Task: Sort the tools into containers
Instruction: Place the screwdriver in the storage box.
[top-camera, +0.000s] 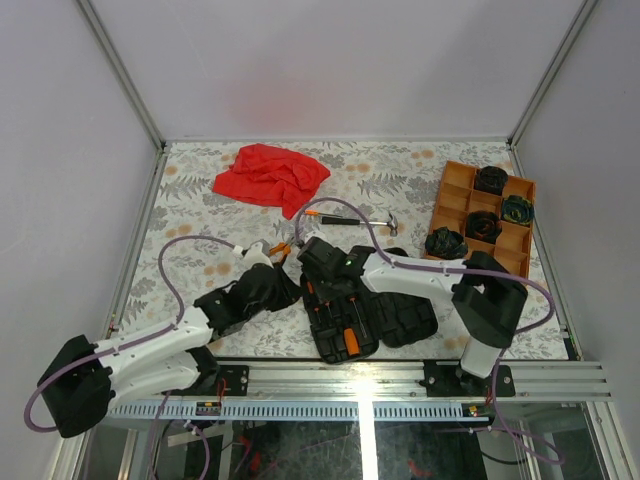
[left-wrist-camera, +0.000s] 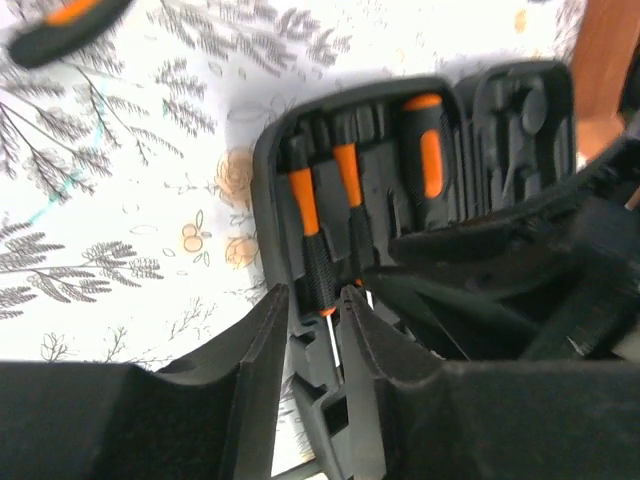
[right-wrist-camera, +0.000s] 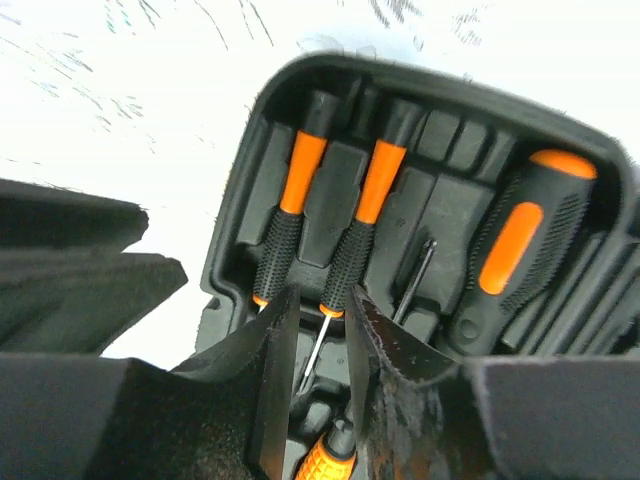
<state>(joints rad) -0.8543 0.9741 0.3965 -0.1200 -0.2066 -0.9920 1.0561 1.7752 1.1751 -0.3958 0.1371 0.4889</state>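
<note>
Seating check: two slim orange-and-black-handled screwdrivers (right-wrist-camera: 285, 235) lie in adjacent slots of the black ribbed plastic clamshell case (right-wrist-camera: 240, 190), right gripper (right-wrist-camera: 318, 305) narrowly parted astride one's tip end, left gripper (left-wrist-camera: 315, 300) likewise narrow and empty, so best retreat straight up without snagging.

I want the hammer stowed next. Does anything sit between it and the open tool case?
Nothing lies on the table between the hammer and the tool case. Above the case, though, the right gripper hangs over its far end, on the hammer's side, with the left gripper just off the case's left edge, crowding that approach.
</note>
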